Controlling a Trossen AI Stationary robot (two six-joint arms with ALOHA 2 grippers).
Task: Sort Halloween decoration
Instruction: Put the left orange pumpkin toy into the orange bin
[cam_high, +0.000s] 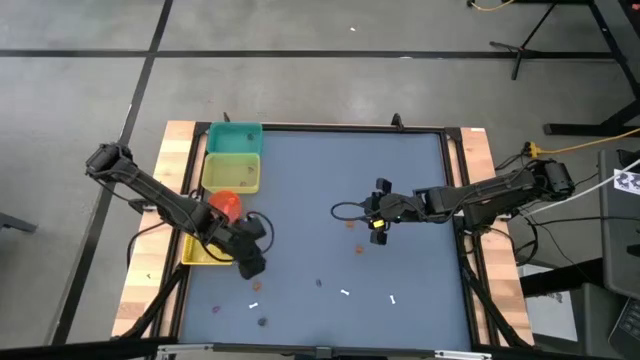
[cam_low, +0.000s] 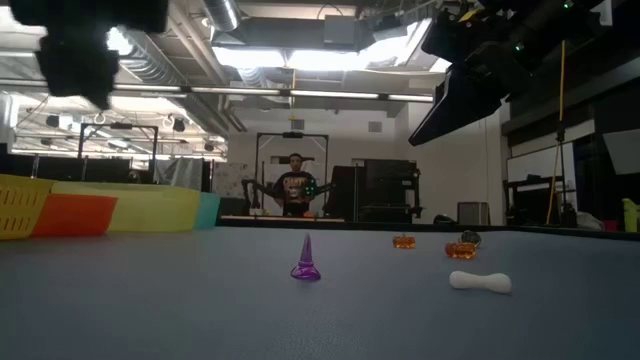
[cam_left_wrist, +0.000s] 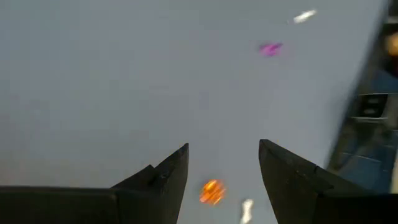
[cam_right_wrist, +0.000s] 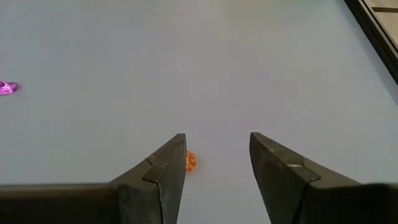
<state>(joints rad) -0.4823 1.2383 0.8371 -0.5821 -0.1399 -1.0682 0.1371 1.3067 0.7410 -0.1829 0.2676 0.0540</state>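
The right tool (cam_high: 377, 226) hangs over the middle of the blue-grey table (cam_high: 400, 170), its two dark fingers spread apart with nothing between them. A small round orange pumpkin trinket (cam_right_wrist: 190, 161) lies on the table just beside one finger (cam_right_wrist: 163, 171), seen through the gap. A purple trinket (cam_right_wrist: 7, 88) sits well apart from it.

The left tool (cam_high: 250, 263) hovers near the table's left side, close to the bins, its fingers also parted and empty. In its wrist view an orange pumpkin trinket (cam_left_wrist: 211, 191) lies below the gap between the fingers, with a small white bone (cam_left_wrist: 247, 210) just beside it; a purple piece (cam_left_wrist: 270, 48) and another white bone (cam_left_wrist: 304, 16) lie farther off.

From table height, a translucent purple cone-shaped witch hat (cam_low: 306, 260) stands upright, a smooth white bone (cam_low: 480, 282) lies on its side, and two ribbed orange pumpkins (cam_low: 403, 241) (cam_low: 460, 250) rest behind. Plastic bins line the left edge: teal (cam_high: 235, 136), yellow (cam_high: 232, 171) and red (cam_high: 226, 203).
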